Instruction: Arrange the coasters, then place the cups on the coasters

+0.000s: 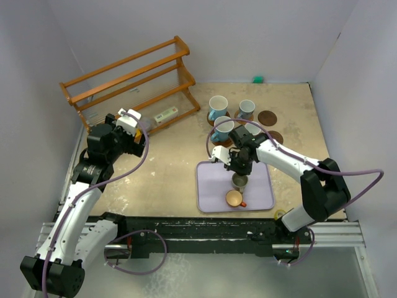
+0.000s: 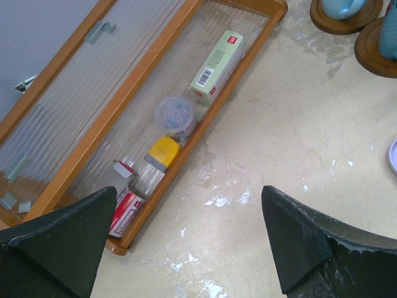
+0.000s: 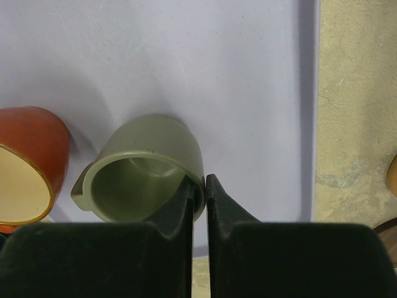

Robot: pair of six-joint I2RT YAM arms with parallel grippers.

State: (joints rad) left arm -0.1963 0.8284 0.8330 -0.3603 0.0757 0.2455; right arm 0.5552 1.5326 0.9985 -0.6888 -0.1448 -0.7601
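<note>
- The right claw (image 3: 200,186) is pinched tight on the grey-olive cup (image 3: 146,164), one finger inside the wall and one outside. The cup stands on the lavender tray (image 1: 211,186), lower centre of the top view.
- Lift straight up, clear of the orange cup (image 1: 234,198) just beside it.
- Carry it upright to the bare coaster (image 1: 268,117), upper right.
- The left claw (image 2: 186,242) gapes wide and holds nothing.

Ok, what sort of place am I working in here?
Probably a robot test cell, not a home: plain grey walls box in a stained beige tabletop, and a metal rail along its near edge carries the arm bases.
</note>
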